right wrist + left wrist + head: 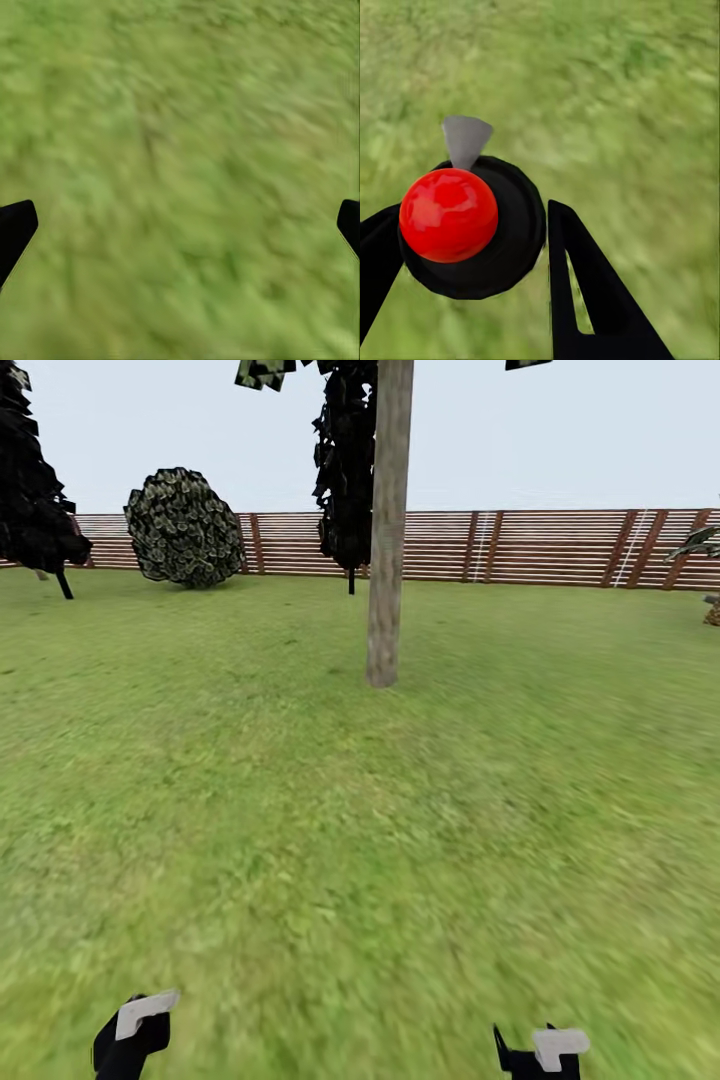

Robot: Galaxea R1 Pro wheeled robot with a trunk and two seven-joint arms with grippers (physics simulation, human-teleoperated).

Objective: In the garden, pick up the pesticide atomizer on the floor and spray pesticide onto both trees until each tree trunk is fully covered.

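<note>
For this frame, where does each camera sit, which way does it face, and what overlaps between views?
Head view: high on the robot, facing forward across the lawn to a tree trunk and fence; both arms' ends show.
Left wrist view: looks down at grass past the left gripper shut on the atomizer.
Right wrist view: looks down at grass between the open right gripper fingers.
Shared: the grass.

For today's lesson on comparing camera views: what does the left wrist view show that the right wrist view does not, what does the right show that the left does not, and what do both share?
Left wrist view alone: a round black atomizer with a red ball top and grey nozzle, sitting between the left gripper's fingers. Right wrist view alone: the right gripper with its fingers spread wide and bare grass between them. Both share: blurred green grass below and black fingertips at the edges.
</note>
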